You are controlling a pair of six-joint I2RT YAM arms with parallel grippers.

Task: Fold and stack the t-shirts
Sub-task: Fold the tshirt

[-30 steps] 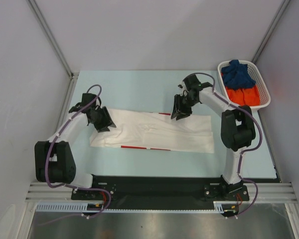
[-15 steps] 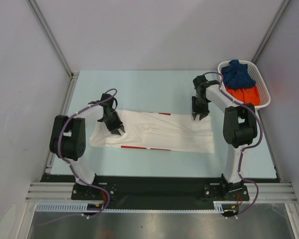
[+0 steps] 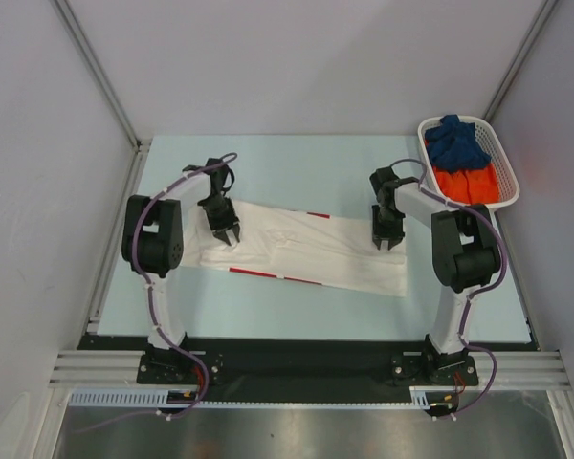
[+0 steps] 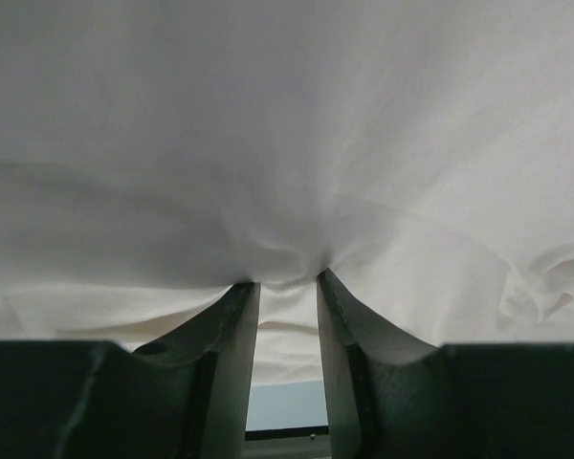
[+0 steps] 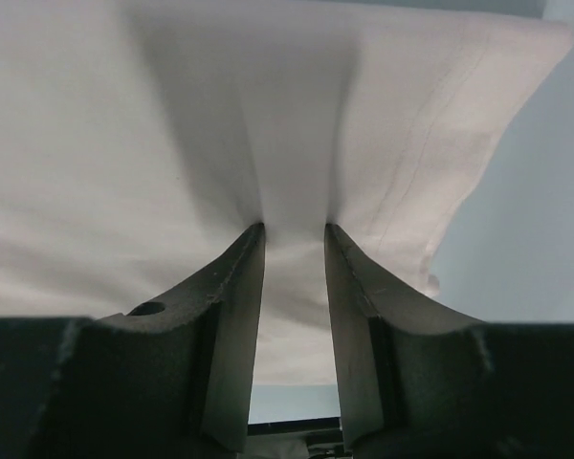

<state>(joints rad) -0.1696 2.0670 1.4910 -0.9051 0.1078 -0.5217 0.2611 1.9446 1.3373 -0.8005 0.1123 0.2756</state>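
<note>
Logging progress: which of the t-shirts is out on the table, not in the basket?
The white t-shirt, spread on the table, pressed by the left gripper and right gripper; the dark blue t-shirt and orange t-shirt sit in the basket.

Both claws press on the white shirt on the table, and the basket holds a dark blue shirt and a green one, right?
Not green: beside the dark blue shirt in the basket lies an orange shirt, as the top external view shows. The left claw and right claw do press on the white shirt.
</note>
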